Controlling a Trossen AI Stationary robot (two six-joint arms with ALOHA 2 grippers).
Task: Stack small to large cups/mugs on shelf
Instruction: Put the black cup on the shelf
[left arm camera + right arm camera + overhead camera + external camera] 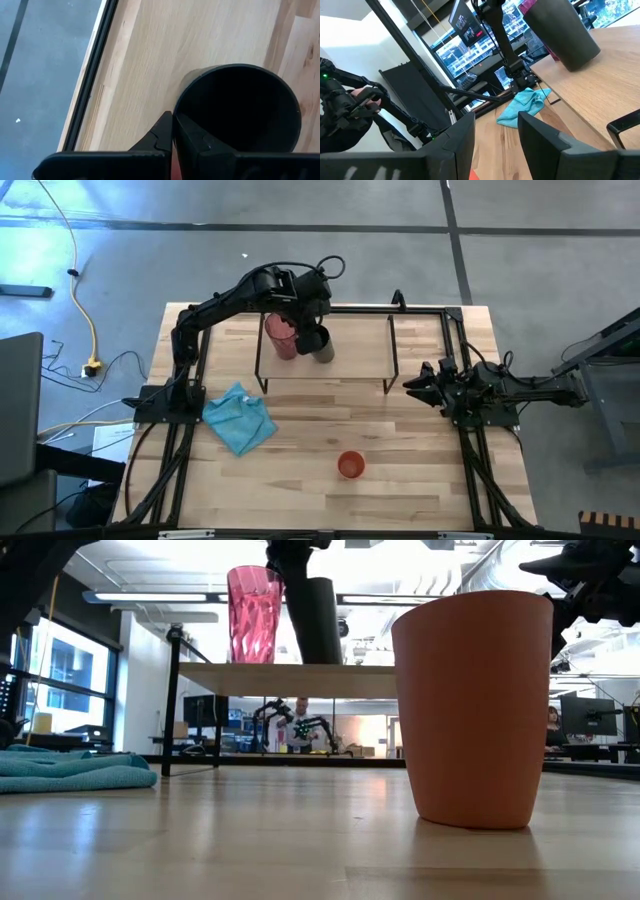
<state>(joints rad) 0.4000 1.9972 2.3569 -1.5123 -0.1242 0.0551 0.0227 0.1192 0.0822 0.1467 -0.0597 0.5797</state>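
Left end effector [318,330] pinches the rim of the light, stiff mid-height black cup [322,343] on the light-wood shelf [350,358] at upper centre, beside the tall translucent pink tumbler [282,335]; the wall grip looks slippery.

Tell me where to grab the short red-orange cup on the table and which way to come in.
The red-orange cup stands upright and alone on the table, mouth up, walls tapering toward the base. Probably best: come straight down with the idle right gripper, one finger inside the rim and one outside, as the left gripper pinches the black cup.
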